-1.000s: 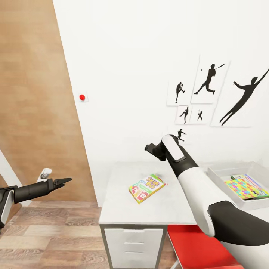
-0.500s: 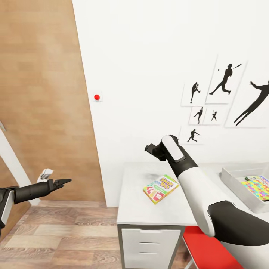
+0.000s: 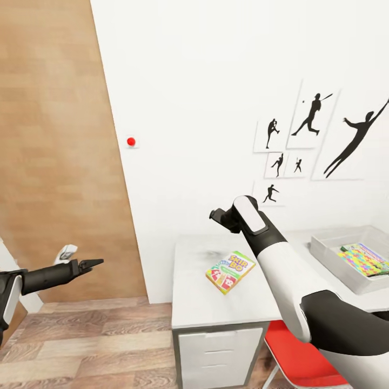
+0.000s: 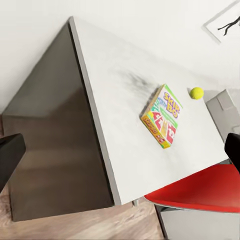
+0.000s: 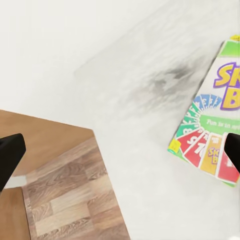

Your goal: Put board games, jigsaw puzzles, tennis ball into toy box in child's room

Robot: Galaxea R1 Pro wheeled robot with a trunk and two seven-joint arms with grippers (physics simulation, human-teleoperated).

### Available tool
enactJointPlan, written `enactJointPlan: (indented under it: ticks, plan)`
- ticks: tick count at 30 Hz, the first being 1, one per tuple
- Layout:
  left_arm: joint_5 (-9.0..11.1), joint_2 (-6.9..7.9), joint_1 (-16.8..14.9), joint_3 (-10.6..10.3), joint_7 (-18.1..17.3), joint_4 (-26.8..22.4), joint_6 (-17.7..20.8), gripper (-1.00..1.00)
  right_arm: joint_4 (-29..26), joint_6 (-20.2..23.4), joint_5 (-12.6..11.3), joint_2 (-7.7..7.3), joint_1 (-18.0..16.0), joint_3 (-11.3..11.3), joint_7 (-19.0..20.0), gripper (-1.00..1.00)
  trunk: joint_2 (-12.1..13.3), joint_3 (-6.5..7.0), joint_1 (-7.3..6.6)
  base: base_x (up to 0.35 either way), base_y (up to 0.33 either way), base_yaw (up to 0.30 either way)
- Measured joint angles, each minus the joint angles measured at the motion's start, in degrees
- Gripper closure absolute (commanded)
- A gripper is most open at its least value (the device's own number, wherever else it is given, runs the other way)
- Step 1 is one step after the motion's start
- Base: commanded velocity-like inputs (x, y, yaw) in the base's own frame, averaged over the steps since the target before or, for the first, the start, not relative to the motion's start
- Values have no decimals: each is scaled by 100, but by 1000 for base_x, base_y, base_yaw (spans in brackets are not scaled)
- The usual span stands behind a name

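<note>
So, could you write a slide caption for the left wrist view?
SKIP-BO box flat on the table, tennis ball beside it, red chair below.

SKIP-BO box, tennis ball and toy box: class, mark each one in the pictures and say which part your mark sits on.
SKIP-BO box (image 3: pixel 230 271), head view, middle of its printed lid.
Tennis ball (image 4: pixel 196 92), left wrist view, centre of the ball.
Toy box (image 3: pixel 330 260), head view, its near grey sloping wall.
</note>
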Motion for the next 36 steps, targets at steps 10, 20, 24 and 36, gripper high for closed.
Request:
enactJointPlan:
  ticks: [10,20,24,36]
  plan:
    - [38,-51,2,-2,1565,111,34,-100,42,5,777,5,-1,-8,1,-100,0,0,1,8,19,-15]
    - [16,-277,2,-54,2507,770,-533,-100,357,2,1292,-63,-14,-67,2,-100,0,0,1,0,0,0]
    - [21,-291,2,-66,2513,1056,-964,-100,459,-77,1329,-85,-12,-32,12,-100,0,0,1,0,0,0]
    - [13,-299,2,-70,2520,1150,-1095,-100,505,-597,1340,-89,-2,4,-1,-100,0,0,0,112,0,0]
